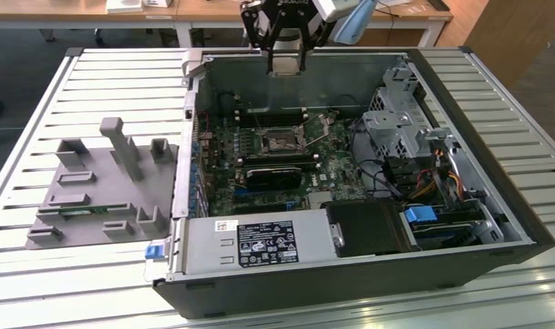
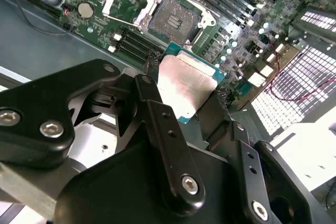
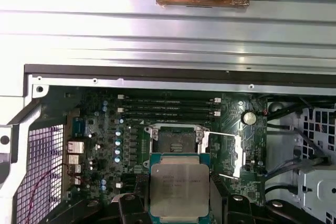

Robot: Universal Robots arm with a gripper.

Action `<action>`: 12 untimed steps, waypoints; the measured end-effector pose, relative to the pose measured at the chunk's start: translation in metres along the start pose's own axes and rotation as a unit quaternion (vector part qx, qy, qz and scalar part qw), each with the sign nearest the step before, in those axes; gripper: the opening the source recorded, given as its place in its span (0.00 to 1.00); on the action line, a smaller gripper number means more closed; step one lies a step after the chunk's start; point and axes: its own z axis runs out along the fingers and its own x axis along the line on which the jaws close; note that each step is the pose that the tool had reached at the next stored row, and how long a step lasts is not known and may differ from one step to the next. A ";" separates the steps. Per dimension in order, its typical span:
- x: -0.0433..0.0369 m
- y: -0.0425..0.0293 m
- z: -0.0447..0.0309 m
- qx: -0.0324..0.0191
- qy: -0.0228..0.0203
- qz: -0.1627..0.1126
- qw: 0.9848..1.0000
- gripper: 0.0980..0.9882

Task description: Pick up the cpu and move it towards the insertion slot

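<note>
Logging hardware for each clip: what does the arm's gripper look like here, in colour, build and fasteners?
In the second wrist view the gripper is matte black, built from rounded, flat linkage bars joined by silver hex-socket bolts. Its fingers are narrow black bars with small holes. In the exterior view the gripper has a black frame with a pale silvery plate at its lower end, and a light blue part beside it.

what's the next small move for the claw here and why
Probably ease the claw toward the insertion slot and line up over it. It grips the cpu by its edges, held above the board, and the slot lies open just beyond the chip.
</note>
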 end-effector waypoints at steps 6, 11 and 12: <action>-0.0065 0.0043 0.0046 0.001 0.005 0.000 1.000 0.50; -0.0092 0.0063 0.0060 0.001 0.006 0.000 1.000 0.50; -0.0092 0.0063 0.0060 0.001 0.006 0.000 1.000 0.50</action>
